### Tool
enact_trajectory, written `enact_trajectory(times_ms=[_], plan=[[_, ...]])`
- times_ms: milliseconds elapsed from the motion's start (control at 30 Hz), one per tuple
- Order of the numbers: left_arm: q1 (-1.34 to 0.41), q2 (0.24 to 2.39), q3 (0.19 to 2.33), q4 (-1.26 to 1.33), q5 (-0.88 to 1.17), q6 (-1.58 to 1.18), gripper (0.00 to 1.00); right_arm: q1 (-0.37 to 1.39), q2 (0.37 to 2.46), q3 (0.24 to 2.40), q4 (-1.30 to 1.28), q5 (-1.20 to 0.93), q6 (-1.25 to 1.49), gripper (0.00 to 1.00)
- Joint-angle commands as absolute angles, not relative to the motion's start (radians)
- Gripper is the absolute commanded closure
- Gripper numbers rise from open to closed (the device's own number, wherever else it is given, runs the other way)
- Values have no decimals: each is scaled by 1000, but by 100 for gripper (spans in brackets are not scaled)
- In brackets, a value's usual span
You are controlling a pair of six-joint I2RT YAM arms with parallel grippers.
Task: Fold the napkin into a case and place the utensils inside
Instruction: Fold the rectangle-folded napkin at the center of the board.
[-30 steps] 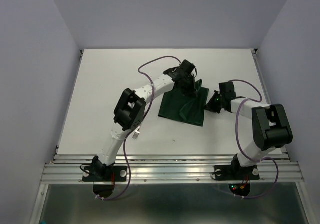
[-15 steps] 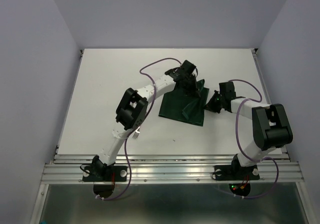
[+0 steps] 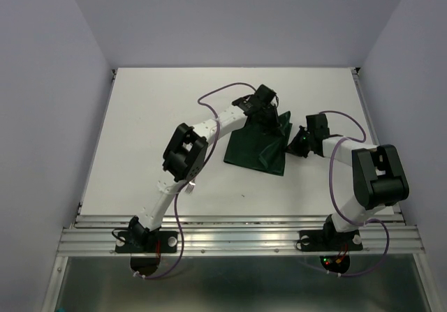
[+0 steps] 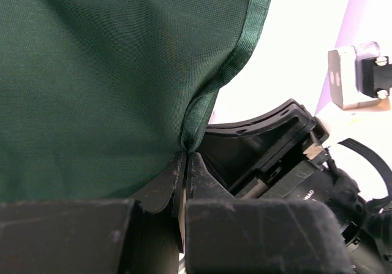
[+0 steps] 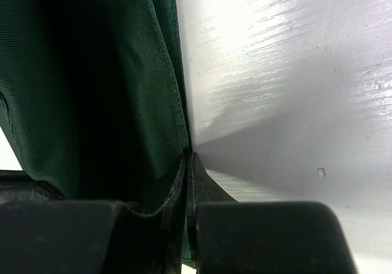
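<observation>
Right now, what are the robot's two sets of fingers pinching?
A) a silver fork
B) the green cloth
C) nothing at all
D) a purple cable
B: in the wrist views, the left fingers and the right fingers are each closed on an edge of the dark green napkin.

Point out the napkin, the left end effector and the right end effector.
napkin (image 3: 253, 151), top view, middle of the flat cloth.
left end effector (image 4: 185, 156), left wrist view, where its fingertips pinch the hem.
right end effector (image 5: 188, 156), right wrist view, where its fingertips pinch the edge.
</observation>
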State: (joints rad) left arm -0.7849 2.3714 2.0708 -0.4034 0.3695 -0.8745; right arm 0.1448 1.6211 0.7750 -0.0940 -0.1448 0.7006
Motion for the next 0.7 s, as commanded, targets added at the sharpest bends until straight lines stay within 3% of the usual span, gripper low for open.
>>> enact_trajectory(times_ms=[0, 667], plan=[[-796, 2359, 2085, -359, 400, -905, 100, 155, 1649, 735, -175, -101, 681, 93], [-795, 2401, 2092, -316, 428, -963, 100, 155, 1641, 724, -173, -100, 675, 93]])
